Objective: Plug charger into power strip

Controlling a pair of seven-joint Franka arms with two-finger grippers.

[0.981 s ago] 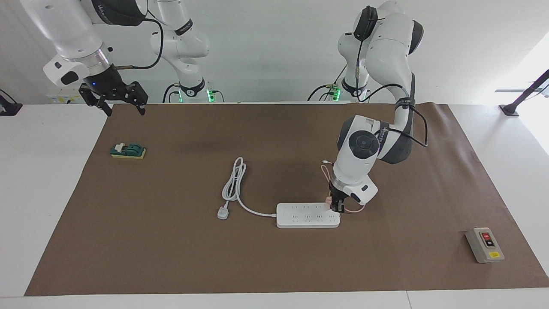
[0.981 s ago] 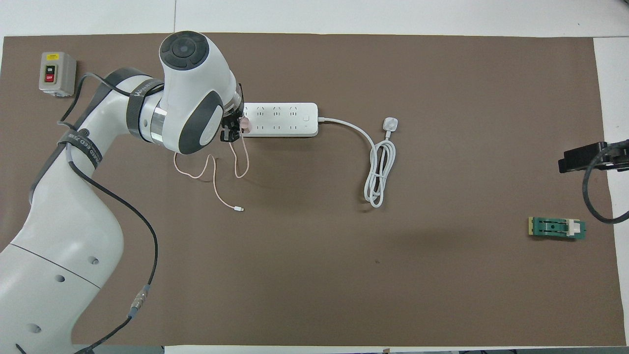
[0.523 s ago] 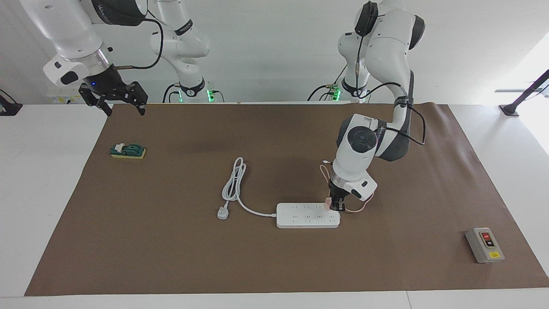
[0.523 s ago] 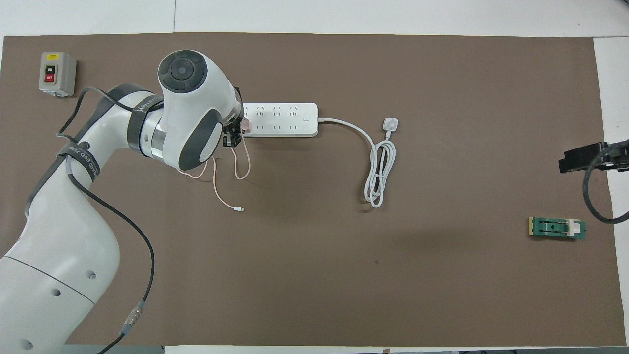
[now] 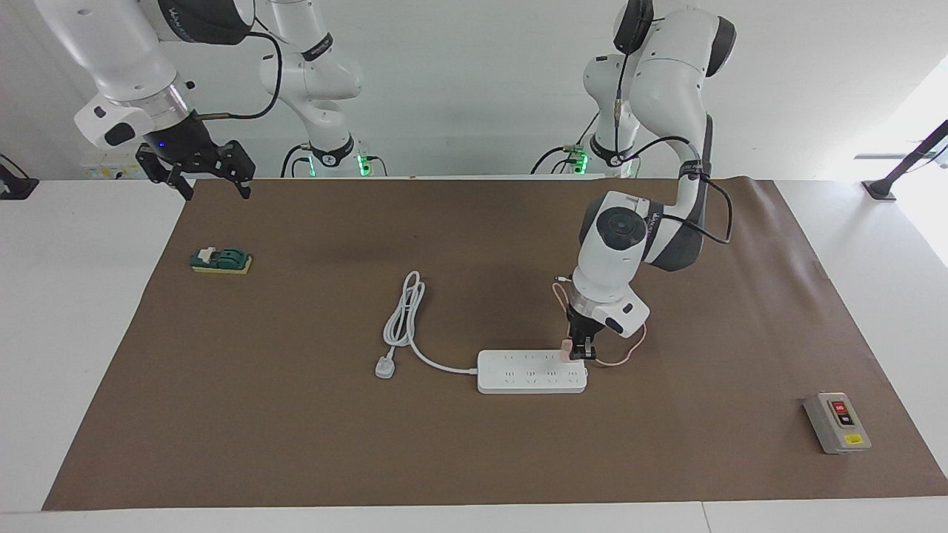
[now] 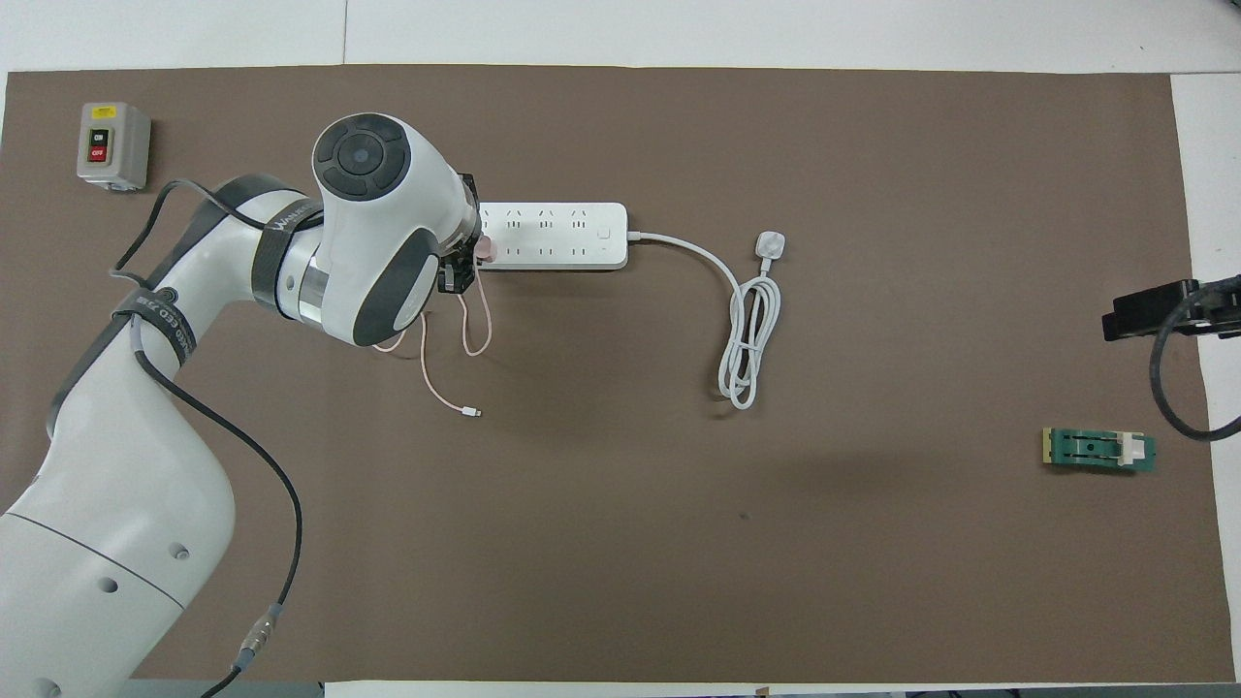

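The left gripper [image 5: 584, 351] is clamped on the small pale-pink cube-shaped charger [image 5: 568, 346], which sits on the flat white multi-socket power strip [image 5: 529, 372] at its end toward the left arm. The right gripper [image 5: 211, 180] waits with its fingers spread, raised over the table's edge.

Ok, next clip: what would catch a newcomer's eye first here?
The left arm, bent low over the brown mat, with its end effector shut on the pale-pink charger at the end of the white power strip toward the left arm's end of the table. The charger's thin pink cable trails on the mat nearer to the robots. The right end effector waits open, raised over the mat's side edge.
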